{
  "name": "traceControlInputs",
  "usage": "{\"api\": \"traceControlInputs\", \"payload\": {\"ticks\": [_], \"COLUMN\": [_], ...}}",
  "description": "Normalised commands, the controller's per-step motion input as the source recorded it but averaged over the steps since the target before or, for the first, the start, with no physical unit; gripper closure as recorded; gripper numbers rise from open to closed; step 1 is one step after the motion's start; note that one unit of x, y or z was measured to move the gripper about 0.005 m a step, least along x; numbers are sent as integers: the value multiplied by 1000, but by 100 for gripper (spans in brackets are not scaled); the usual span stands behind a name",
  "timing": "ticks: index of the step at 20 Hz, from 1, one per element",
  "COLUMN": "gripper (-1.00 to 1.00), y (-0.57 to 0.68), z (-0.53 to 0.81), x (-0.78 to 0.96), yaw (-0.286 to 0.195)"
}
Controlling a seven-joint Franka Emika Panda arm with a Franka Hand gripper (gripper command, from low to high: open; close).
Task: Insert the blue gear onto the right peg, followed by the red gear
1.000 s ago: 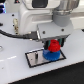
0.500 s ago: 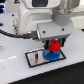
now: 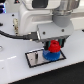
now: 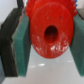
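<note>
The red gear (image 3: 54, 47) sits between my fingers, and my gripper (image 3: 53, 45) is shut on it. In the wrist view the red gear (image 4: 49, 31) fills the middle, its centre hole facing the camera, with teal pads (image 4: 22, 46) pressed on both sides of it. The blue gear (image 3: 50, 55) lies flat just under the red gear, at the end of the silver-grey black-edged base plate (image 3: 34, 59) toward the exterior view's right. The right peg is hidden under the gears. I cannot tell whether the red gear touches the blue gear.
The base plate lies on a white table (image 3: 15, 70). The arm's white body (image 3: 35, 17) and a black cable (image 3: 15, 35) hang above the plate's far side. A dark object (image 4: 5, 47) borders one pad in the wrist view.
</note>
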Motion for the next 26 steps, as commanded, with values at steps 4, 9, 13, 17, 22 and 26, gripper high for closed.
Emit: {"api": "traceControlInputs", "payload": {"ticks": [4,9,13,17,22,26], "gripper": [100,100,100,100,100,100], "y": [-31,0,-91,-148,-141,29], "z": [95,318,-81,-97,-196,84], "x": [222,278,139,107,86,286], "yaw": [0,0,0,0,0,0]}}
